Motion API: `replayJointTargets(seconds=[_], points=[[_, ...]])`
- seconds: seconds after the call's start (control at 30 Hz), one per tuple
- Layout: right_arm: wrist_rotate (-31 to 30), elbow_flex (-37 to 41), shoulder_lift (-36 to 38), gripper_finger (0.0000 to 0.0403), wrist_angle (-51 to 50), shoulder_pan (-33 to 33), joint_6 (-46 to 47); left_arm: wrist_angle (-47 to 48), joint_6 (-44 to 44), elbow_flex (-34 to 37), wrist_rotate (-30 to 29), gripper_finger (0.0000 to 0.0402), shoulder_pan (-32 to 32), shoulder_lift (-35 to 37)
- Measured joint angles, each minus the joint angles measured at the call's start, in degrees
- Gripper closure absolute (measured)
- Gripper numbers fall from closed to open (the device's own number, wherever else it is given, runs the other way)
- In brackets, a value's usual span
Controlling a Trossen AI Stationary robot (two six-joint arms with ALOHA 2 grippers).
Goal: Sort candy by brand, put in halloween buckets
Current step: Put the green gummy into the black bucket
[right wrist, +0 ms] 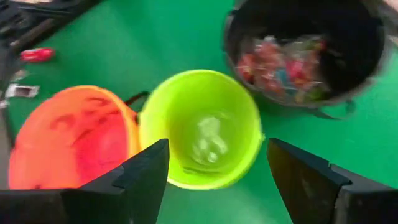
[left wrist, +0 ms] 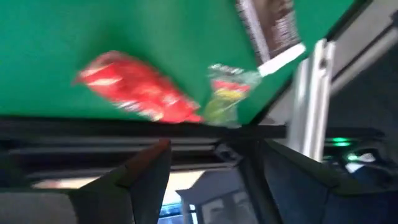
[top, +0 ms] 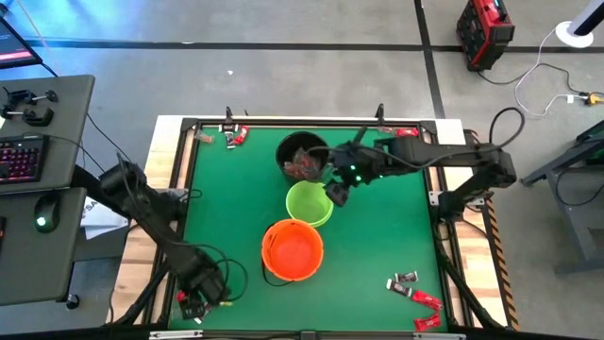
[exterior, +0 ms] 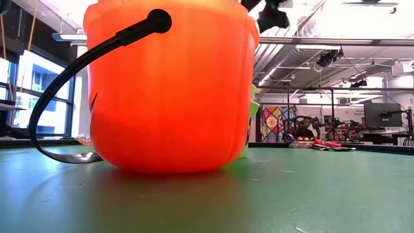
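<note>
Three buckets stand in a row mid-table: black (top: 302, 156), lime green (top: 310, 203) and orange (top: 293, 250). My right gripper (top: 338, 192) hovers open over the green bucket (right wrist: 202, 130), touching nothing. The green bucket is empty. The black bucket (right wrist: 305, 50) holds several candies. My left gripper (top: 198, 302) is open at the table's near left corner, facing a red candy (left wrist: 137, 93), a greenish-clear candy (left wrist: 227, 96) and a dark brown candy (left wrist: 273, 28) on the mat. The orange bucket (exterior: 171, 84) fills the low view.
Loose candy lies at the far left corner (top: 236, 137), the far right edge (top: 406, 132) and the near right corner (top: 415, 288). A raised black frame (top: 311, 121) rims the green mat. The orange bucket's black handle (exterior: 65, 84) hangs down onto the mat.
</note>
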State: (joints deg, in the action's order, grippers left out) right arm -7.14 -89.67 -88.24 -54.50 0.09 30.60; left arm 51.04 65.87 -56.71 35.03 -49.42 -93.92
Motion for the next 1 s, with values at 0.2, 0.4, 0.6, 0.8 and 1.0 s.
replayJointTargets(seconds=[0.2, 0.4, 0.6, 0.8, 1.0], points=[[-6.5, 0.0, 1.3, 0.0139, -6.5, 2.8, 0.5, -8.1, 7.8, 0.0, 5.4, 0.0163, -1.9, -5.5], [-7.2, 0.0, 1.3, 0.0139, -7.7, 3.5, -1.0, -8.9, 11.7, 0.0, 4.4, 0.0163, -3.2, -8.9], [-6.8, 0.0, 1.3, 0.0139, -8.2, 3.5, -3.5, -11.3, 13.5, 0.0, 3.2, 0.0163, -3.5, -11.5], [-6.6, 0.0, 1.3, 0.0139, -8.6, 3.5, -4.1, -11.0, 14.0, 0.0, 2.9, 0.0186, -3.7, -13.0], [-6.6, 0.0, 1.3, 0.0139, -8.7, 4.3, -5.4, -10.6, 12.4, 0.0, 2.9, 0.0305, -3.9, -12.7]])
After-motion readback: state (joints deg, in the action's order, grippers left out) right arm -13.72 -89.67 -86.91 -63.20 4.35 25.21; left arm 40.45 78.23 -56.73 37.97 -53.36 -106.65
